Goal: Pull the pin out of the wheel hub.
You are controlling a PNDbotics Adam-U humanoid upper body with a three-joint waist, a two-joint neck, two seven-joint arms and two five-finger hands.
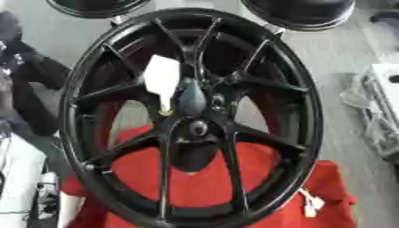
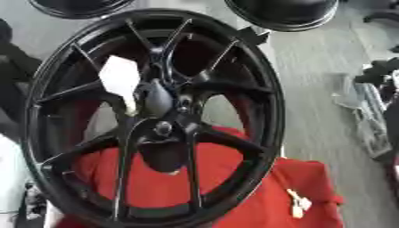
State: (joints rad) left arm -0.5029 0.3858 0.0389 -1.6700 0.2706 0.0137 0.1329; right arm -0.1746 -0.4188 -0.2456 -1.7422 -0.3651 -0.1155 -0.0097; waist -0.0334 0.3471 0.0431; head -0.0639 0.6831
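Observation:
A large black spoked wheel (image 1: pixel 191 116) stands tilted on a red cloth (image 1: pixel 202 182) and fills most of both views. At its hub (image 1: pixel 195 113) a dark rounded piece (image 1: pixel 191 98) sticks out, with a small round shiny part (image 1: pixel 199 128) just below it. I cannot tell which of them is the pin. A white tag (image 1: pixel 162 80) hangs over the spokes left of the hub, with a small yellowish bit (image 1: pixel 166 111) at its lower end. Neither of my hands shows in either view.
Two more black wheels (image 1: pixel 300 13) (image 1: pixel 93 6) lie at the top edge. A dark bulky shape (image 1: pixel 27 75) stands at the left. Grey clutter (image 1: pixel 374 107) lies on the floor at the right. A small white tag (image 1: pixel 311 205) rests on the cloth.

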